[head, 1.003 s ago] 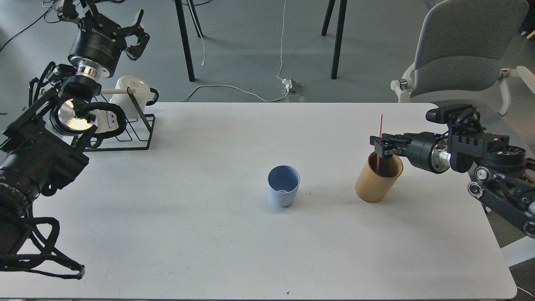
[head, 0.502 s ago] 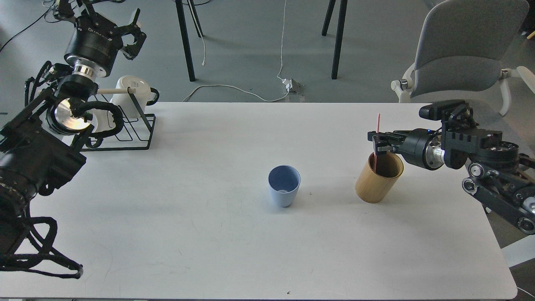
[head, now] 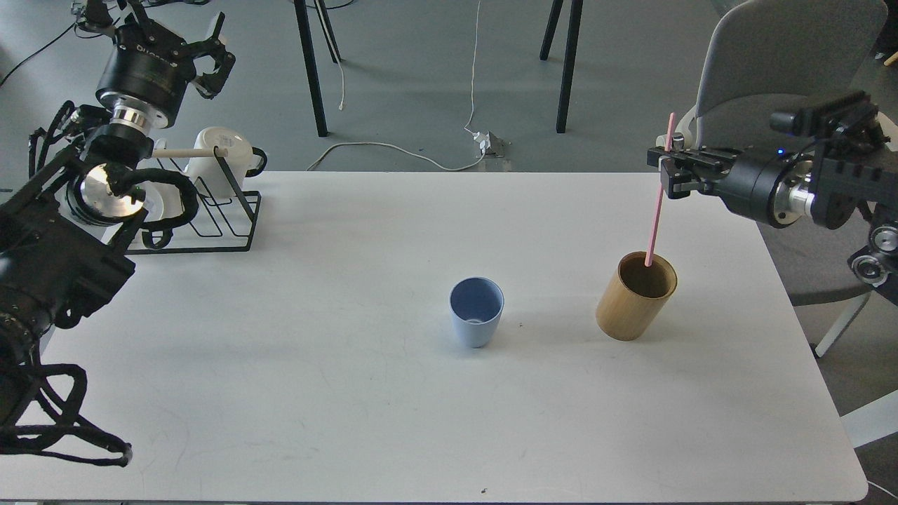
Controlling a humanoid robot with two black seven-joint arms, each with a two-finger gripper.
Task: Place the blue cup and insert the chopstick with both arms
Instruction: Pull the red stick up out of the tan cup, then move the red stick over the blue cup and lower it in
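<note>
Chopstick (head: 656, 210) pinched near its top by right gripper (head: 668, 168), arm reaching leftward, raised above the table, lower tip inside tan cylinder (head: 635, 296), blue cup (head: 476, 311) upright mid-table, left gripper (head: 203, 56) raised far left, fingers spread, empty.

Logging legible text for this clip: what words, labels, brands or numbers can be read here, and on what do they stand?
Pale lettering on the left gripper housing: too small and blurred to read.
Nothing readable on the blue cup, chopstick, bamboo cup, right gripper, white mug or table.
</note>
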